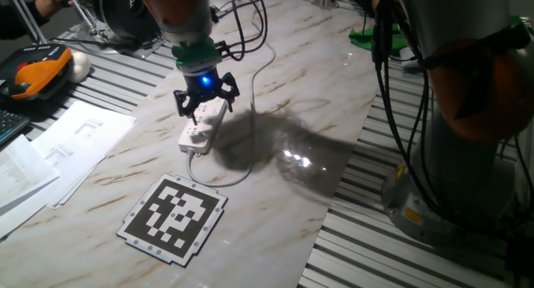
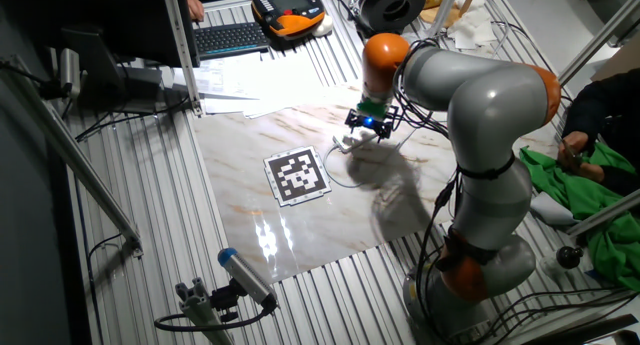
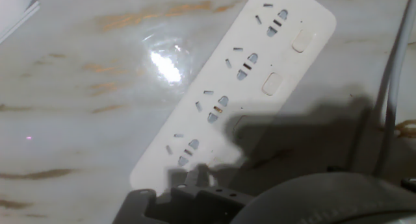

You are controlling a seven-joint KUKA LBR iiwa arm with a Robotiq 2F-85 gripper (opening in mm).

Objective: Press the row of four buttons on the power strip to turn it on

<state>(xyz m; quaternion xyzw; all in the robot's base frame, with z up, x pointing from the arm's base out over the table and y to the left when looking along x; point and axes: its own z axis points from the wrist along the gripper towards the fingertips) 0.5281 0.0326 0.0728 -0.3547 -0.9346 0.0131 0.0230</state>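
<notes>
I am hovering the gripper point(image 1: 201, 102) right over the strip point(image 1: 200, 128), which is lying flat on the marble table point(image 1: 275, 196), just beyond the marker board point(image 1: 173, 218); from the hand view I am seeing the strip point(image 3: 227, 94) running diagonally, two buttons point(image 3: 272, 84) clear, the nearer ones falling under shadow; the fingers are parted; the strip is looking light, rigid and slick, so I am expecting it to skate under a slanted push; no grasping needed, just pressing straight down on each button.
</notes>
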